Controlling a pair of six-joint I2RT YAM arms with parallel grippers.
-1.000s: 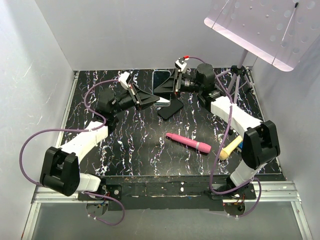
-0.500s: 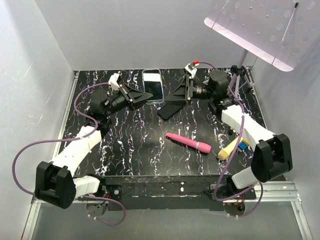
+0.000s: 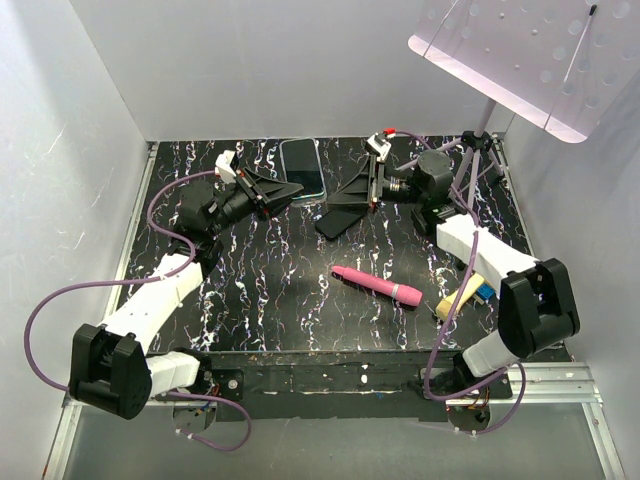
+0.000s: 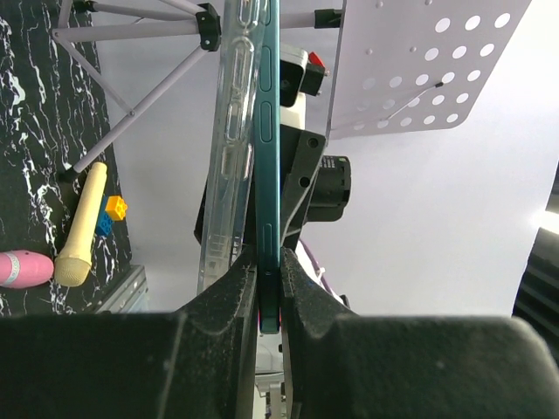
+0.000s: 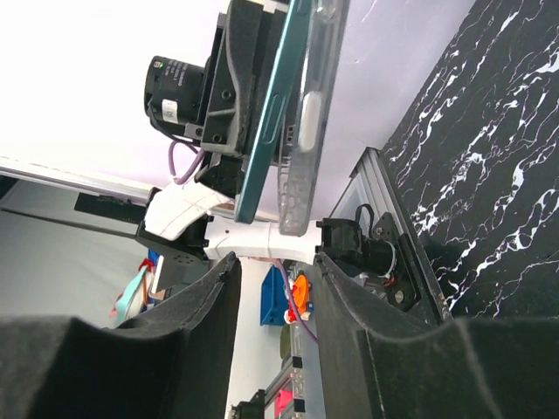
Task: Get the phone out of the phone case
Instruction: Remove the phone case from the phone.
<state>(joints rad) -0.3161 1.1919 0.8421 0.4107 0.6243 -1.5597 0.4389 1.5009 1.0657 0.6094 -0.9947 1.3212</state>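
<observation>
**Phone clamped on edge at the far middle of the bench, case clinging to one face**

The left gripper (image 4: 269, 271) is closed tight on the phone (image 4: 268, 131), pinching its teal-edged end between both fingers. It holds the phone on edge at the far middle of the bench (image 3: 260, 290). The phone case (image 4: 231, 131), clear and ribbed along its side, lies against one face of the phone. Its near end seems to stand slightly off the phone, though the edge-on left wrist view leaves this uncertain.

The right gripper (image 5: 275, 262) faces the left one across the phone with its fingers spread apart and clamped on nothing. The free end of phone and case hangs just beyond the gap between them.

A second, plain black phone (image 3: 340, 221) lies flat on the bench just below and nearer than the two grippers. Nearer the arm bases rest a pink cylinder (image 3: 377, 285), a pale yellow cylinder (image 3: 458, 297) and a small blue-and-orange block (image 3: 486, 291), all well apart from the held phone. A tripod stand (image 3: 478, 150) occupies the far right corner behind the right arm and carries a perforated plate (image 3: 520, 50) overhead. Purple cables (image 3: 60, 300) loop beside both arms.
</observation>
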